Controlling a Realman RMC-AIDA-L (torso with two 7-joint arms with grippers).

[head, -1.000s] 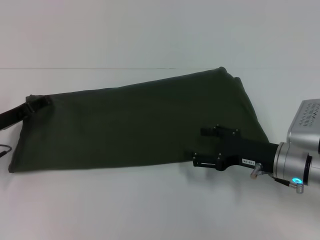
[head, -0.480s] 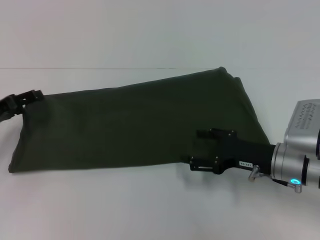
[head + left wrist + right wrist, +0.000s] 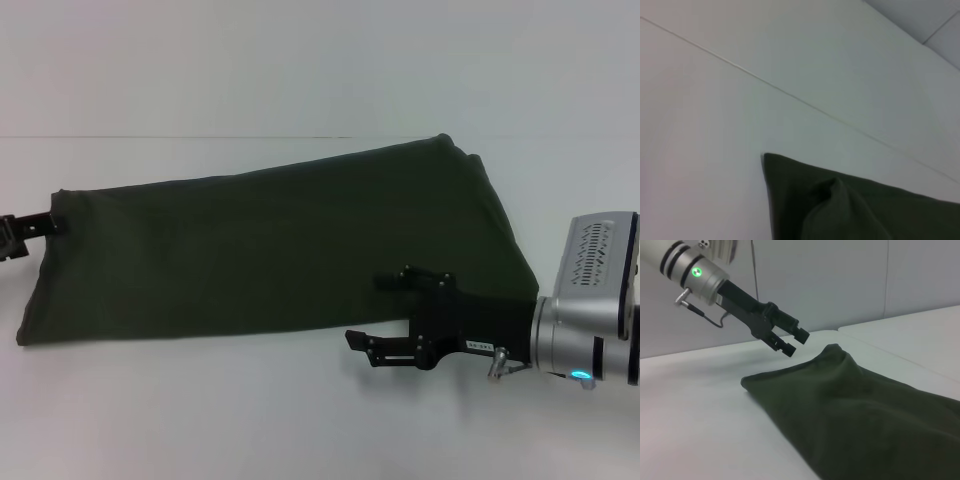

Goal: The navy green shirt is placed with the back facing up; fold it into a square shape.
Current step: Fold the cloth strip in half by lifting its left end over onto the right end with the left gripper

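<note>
The navy green shirt (image 3: pixel 270 245) lies folded into a long band across the white table (image 3: pixel 200 410), its wide end at the far right and its narrower end at the left. The left gripper (image 3: pixel 792 340) hangs just beside the shirt's far left corner, its 2 fingers wide apart and holding nothing. The right gripper (image 3: pixel 372 312) hovers at the shirt's near right edge, jaws spread and empty.
</note>
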